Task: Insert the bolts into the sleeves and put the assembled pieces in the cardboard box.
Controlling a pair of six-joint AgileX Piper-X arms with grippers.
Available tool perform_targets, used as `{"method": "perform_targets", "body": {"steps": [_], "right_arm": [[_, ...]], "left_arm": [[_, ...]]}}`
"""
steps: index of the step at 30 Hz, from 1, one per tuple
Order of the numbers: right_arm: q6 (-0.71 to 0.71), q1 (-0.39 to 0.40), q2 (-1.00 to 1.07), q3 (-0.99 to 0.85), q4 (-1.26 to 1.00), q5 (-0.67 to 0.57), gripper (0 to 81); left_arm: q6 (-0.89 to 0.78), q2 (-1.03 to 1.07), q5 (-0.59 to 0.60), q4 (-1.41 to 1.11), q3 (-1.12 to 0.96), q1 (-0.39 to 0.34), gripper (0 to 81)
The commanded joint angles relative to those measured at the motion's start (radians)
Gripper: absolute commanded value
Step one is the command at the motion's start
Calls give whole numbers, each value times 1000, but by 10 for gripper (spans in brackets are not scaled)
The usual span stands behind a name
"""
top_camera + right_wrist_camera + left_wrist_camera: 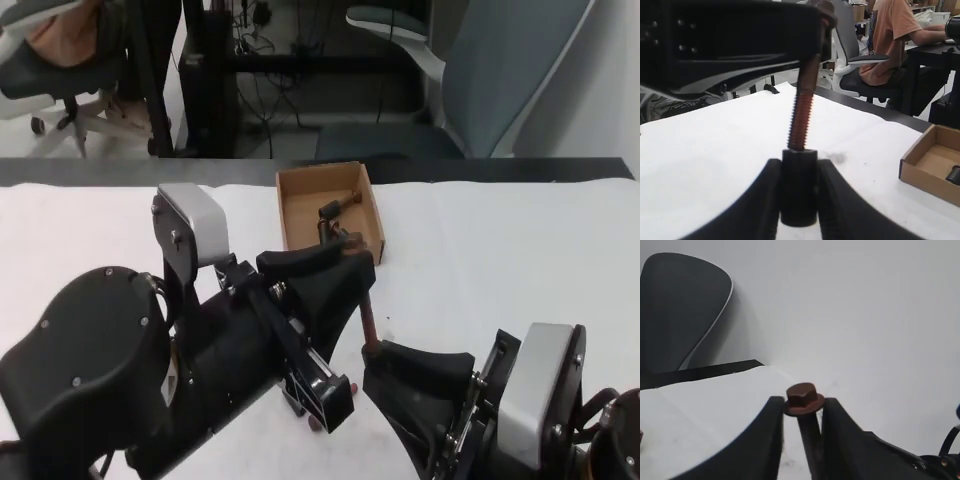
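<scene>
- Mid-assembly: left hand [803,404] clenched on bolt [804,395] just under its head, above the counter [500,250].
- Right hand [799,165] grasps sleeve [799,187]. Bolt's threaded tip is at sleeve's mouth, most of thread exposed.
- Cardboard box [298,215] sits farther back w/ at least two dark pieces [340,207] inside, apparently assembled.
- Left to do, by the look: seat bolt fully, then box this pair.
</scene>
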Motion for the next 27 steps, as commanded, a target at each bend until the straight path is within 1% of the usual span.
{"method": "perform_targets", "body": {"steps": [1,9,11,12,14,15,16,17,18,19,21,23,27], "right_arm": [[-2,-1,-5,-7,-43,3,6],[-13,-1,-5,-7,-116,3,6],[-13,-1,-5,-7,-116,3,6],[-13,-1,-5,-9,-117,9,6],[-13,-1,-5,-16,-117,38,6],[-15,-1,-5,-22,-117,50,6],[-25,-1,-5,-27,-117,50,6],[-39,-1,-5,-35,-112,50,6],[-39,-3,-5,-43,-100,53,6],[-39,-4,-5,-58,-79,67,6],[-39,-5,-3,-84,7,121,6],[-35,-25,-2,-120,119,156,6],[-36,-114,0,-208,346,161,6]], "left_arm": [[11,-1,7,34,-1,-4,18],[11,-1,7,76,-1,-4,18],[11,-1,37,76,-1,-4,3],[11,-1,60,76,-1,-4,38],[11,-1,120,76,-1,-4,176],[11,-1,141,76,-1,-4,302],[11,-1,147,78,-1,-4,393],[6,-1,149,78,-1,-4,536],[6,-1,148,78,-1,-4,627],[6,-1,148,78,-1,-4,700],[6,-1,148,78,-1,-4,700],[6,-16,148,76,-1,-1,700],[33,-88,148,100,-1,19,700]]}}
